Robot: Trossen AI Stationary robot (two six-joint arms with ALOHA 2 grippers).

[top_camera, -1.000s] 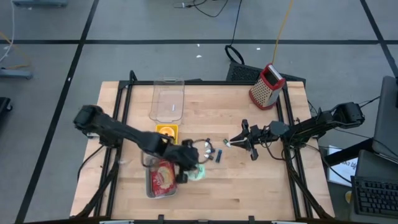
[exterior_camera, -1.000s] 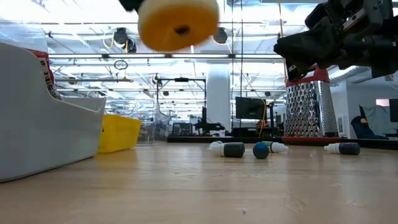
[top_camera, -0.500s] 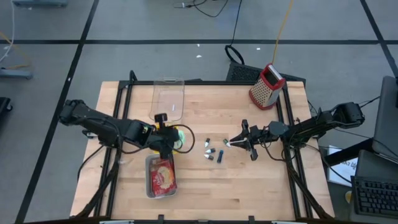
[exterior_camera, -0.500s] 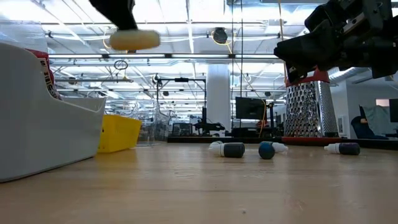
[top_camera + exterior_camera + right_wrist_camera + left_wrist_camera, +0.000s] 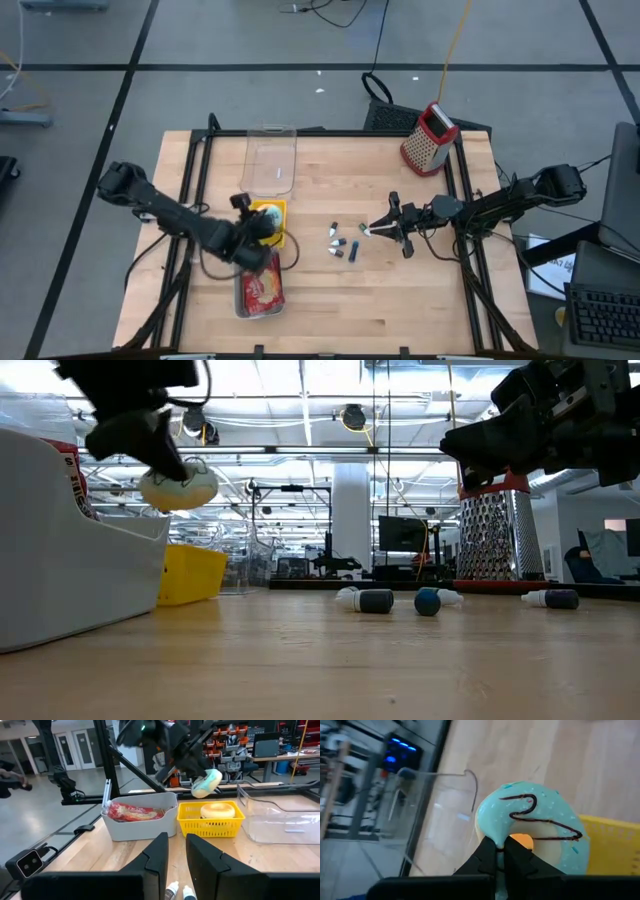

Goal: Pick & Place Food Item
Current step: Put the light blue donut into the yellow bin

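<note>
Left gripper (image 5: 165, 455) is clamped on a teal-frosted donut (image 5: 532, 827), fingers (image 5: 487, 857) pinching its lower rim, nearly together. In the low view the donut hangs tilted in the air, clear of the table (image 5: 400, 300). In the right wrist view it sits just above and a bit to one side of the yellow basket (image 5: 215, 826), which already holds a plain glazed donut (image 5: 217, 810).

Change vs. a second ago: the left arm was stretched toward table centre, gripper near the small bottles (image 5: 342, 243), donut high. Half a second ago it had pulled back to about the basket. Now the arm is folded further in, gripper over the basket and the near end of the grey bin (image 5: 142, 822) with the red snack packet (image 5: 135, 811). In the low view the donut went from face-on, to edge-on flat, to lower and tilted. Jaws tightened a little over that time.

Meaning: the carry looks nearly finished, donut about over the drop spot; likely next is lower and release into the basket, not yet done. The clear plastic container (image 5: 270, 160) beyond the basket is another possible target; can't tell which.

Centre: bottles unmoved apart from one small roll in the low view.

Right: right gripper (image 5: 385, 226) hovers just right of the bottles, narrowly apart, holding nothing, same pose throughout. Box grater (image 5: 428, 138) at the far right corner, untouched.
</note>
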